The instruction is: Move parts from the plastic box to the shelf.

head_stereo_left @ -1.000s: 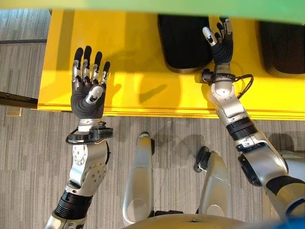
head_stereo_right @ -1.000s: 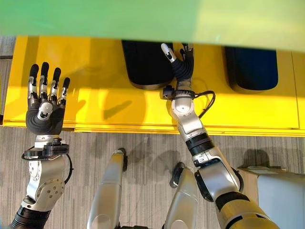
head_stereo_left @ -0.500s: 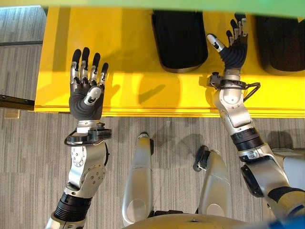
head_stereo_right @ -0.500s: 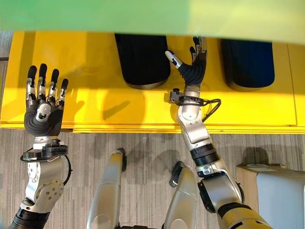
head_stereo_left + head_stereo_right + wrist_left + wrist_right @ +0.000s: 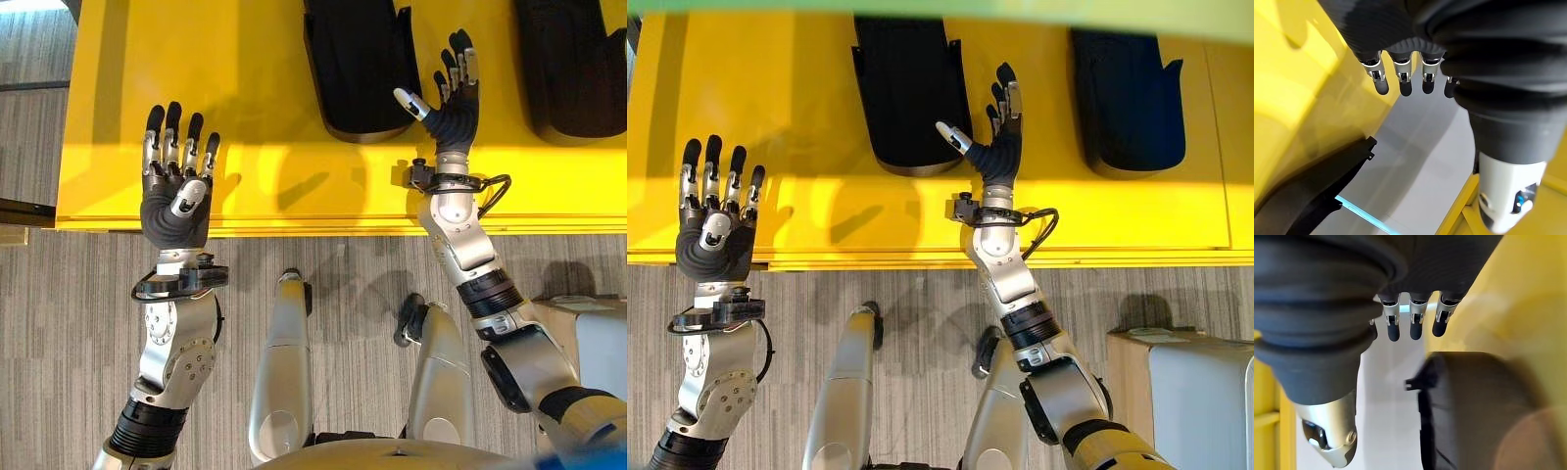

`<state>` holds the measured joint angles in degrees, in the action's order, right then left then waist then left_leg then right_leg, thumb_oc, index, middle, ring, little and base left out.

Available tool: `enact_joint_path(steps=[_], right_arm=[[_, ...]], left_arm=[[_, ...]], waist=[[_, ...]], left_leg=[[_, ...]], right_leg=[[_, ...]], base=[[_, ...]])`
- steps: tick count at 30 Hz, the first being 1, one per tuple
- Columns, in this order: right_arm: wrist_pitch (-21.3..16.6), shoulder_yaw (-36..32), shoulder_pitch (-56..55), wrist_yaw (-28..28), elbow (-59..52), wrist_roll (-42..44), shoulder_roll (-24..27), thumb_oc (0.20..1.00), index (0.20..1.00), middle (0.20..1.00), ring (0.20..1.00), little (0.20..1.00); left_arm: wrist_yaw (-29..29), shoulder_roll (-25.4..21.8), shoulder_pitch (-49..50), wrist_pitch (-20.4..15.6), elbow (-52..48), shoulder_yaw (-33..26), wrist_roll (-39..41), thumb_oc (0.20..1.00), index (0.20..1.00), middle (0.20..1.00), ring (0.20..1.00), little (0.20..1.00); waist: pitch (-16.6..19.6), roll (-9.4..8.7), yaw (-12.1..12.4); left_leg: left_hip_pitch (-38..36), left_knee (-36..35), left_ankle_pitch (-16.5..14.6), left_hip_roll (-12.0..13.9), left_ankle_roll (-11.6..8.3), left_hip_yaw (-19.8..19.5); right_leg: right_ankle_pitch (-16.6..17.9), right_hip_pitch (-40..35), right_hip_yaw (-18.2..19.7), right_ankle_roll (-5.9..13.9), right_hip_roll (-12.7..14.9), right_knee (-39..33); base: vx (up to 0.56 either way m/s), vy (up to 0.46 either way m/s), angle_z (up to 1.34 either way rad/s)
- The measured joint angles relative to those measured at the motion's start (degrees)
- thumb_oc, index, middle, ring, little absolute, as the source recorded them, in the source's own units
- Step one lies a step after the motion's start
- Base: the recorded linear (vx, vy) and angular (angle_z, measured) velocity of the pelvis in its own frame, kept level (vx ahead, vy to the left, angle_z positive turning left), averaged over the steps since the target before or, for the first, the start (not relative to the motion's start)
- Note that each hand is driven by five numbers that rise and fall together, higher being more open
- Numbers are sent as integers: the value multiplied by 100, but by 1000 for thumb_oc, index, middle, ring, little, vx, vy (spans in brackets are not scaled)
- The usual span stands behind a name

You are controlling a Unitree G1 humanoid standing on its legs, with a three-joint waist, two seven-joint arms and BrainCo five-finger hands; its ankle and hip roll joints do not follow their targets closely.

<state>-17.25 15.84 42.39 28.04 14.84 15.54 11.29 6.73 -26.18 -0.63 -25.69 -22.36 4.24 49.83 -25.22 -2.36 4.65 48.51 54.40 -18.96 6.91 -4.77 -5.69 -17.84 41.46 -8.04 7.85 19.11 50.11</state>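
Two black moulded parts lie on the yellow shelf: one in the middle and one at the far right. My right hand hovers open between them, its thumb close to the middle part's right edge, with nothing in it. In the right wrist view its straight fingers point past the black part. My left hand is held open and empty, palm up, over the shelf's front left. Its fingers are straight in the left wrist view.
A pale box stands on the floor at my lower right. The shelf's front edge runs across in front of me, above grey striped carpet. A green band crosses the top of the right eye view.
The camera has shifted, so more of the shelf and parts shows. My right hand, open throughout, has drawn back a little toward the shelf's front. The left hand holds still.
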Motion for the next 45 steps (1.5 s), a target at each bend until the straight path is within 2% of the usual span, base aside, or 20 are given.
enact_joint_path(steps=[6, 8, 17, 18, 22, 34, 35, 36, 37, 40, 44, 45], right_arm=[[-2, 42, 11, -73, 32, 116, -18, 1000, 1000, 1000, 1000, 1000], [-2, 111, 13, -81, 60, 118, -51, 1000, 1000, 1000, 1000, 1000], [0, 413, -5, -265, 80, 189, -231, 1000, 1000, 1000, 1000, 1000], [2, 537, -9, -266, 81, 236, -228, 1000, 1000, 1000, 1000, 1000], [1, 644, -10, -320, 79, 240, -244, 1000, 1000, 1000, 1000, 1000], [1, 348, -36, -224, 44, 219, -125, 1000, 1000, 1000, 1000, 1000], [-2, 221, -164, -163, -121, 199, -111, 1000, 1000, 1000, 1000, 1000], [-3, 209, -192, -122, -160, 194, -103, 1000, 1000, 1000, 1000, 1000], [-1, 151, -283, -97, -219, 145, -107, 1000, 1000, 1000, 1000, 1000], [-6, 55, -532, -48, -497, 108, -28, 1000, 1000, 1000, 1000, 1000], [-7, 37, -922, -59, -892, 106, 139, 1000, 1000, 1000, 1000, 1000], [-27, 2, -1054, -77, -1049, 103, 145, 1000, 1000, 1000, 1000, 1000]], left_arm=[[5, -1, -31, 0, -12, 0, 1, 1000, 1000, 1000, 1000, 1000], [24, 9, -37, 0, -37, 14, 1, 1000, 1000, 1000, 1000, 1000], [97, 5, -43, -1, -46, 13, -3, 1000, 1000, 1000, 1000, 1000], [110, 11, -26, -1, -47, 15, -2, 1000, 1000, 1000, 1000, 1000], [117, -1, -10, -1, -47, 4, -50, 1000, 1000, 1000, 1000, 1000], [154, 2, -10, -1, -47, 14, -217, 1000, 1000, 1000, 1000, 1000], [200, 2, 2, -4, -47, 12, -218, 1000, 1000, 1000, 1000, 1000], [210, 7, -5, -4, -50, 7, -217, 1000, 1000, 1000, 1000, 1000], [214, 7, 25, -2, -49, 28, -223, 1000, 1000, 1000, 1000, 1000], [234, 7, 5, -3, -52, 22, -222, 1000, 1000, 1000, 1000, 1000], [237, 6, -19, -3, -52, 16, -224, 1000, 1000, 1000, 1000, 1000], [239, 6, -24, -2, -48, 23, -315, 1000, 1000, 1000, 1000, 1000]], waist=[[-1, 1, 110], [-1, 1, 107], [-2, 4, 108], [-4, 7, 103], [-8, 13, 124], [-26, 45, 92], [-27, 46, 100], [-38, 51, 105], [-46, 48, 81], [-132, 53, 57], [-135, 49, -58], [-134, 47, -107]], left_leg=[[-9, 2, 36, -6, -13, -1], [-42, -38, 5, -1, 44, 13], [-54, -90, 105, -1, -53, 0], [-65, -87, 55, 4, -3, 5], [-75, -49, 62, 2, -27, 8], [-56, -34, 62, 5, -26, 6], [-44, -32, 82, 2, -37, -1], [-43, -42, 36, 9, 15, 1], [-32, -24, 87, 2, -42, -2], [-22, -24, 88, 8, -40, 1], [-23, -26, 21, 17, 13, 18], [-37, -10, 43, 29, -43, 21]], right_leg=[[38, 7, 9, 33, 2, 15], [4, -20, 5, -17, 4, 3], [30, 12, 9, -5, 4, 47], [-26, -7, -1, -46, 4, 48], [-35, -17, 10, -38, 10, 77], [-35, 8, 19, -38, 8, 96], [5, 32, 24, 10, 5, 102], [-35, 29, 16, -36, 6, 99], [-1, 47, 29, 0, 2, 116], [-13, 77, 47, -30, -1, 142], [-43, 101, 75, -40, -5, 155], [-49, 107, 98, -37, -17, 178]], base=[[-15, 3, 0], [40, -2, 1], [-16, 5, 1], [82, 14, 1], [0, 0, 0], [-7, 1, 0], [-86, -2, -1], [0, 0, 0], [-83, 6, -1], [0, 0, 0], [49, -12, -2], [4, -16, -8]])
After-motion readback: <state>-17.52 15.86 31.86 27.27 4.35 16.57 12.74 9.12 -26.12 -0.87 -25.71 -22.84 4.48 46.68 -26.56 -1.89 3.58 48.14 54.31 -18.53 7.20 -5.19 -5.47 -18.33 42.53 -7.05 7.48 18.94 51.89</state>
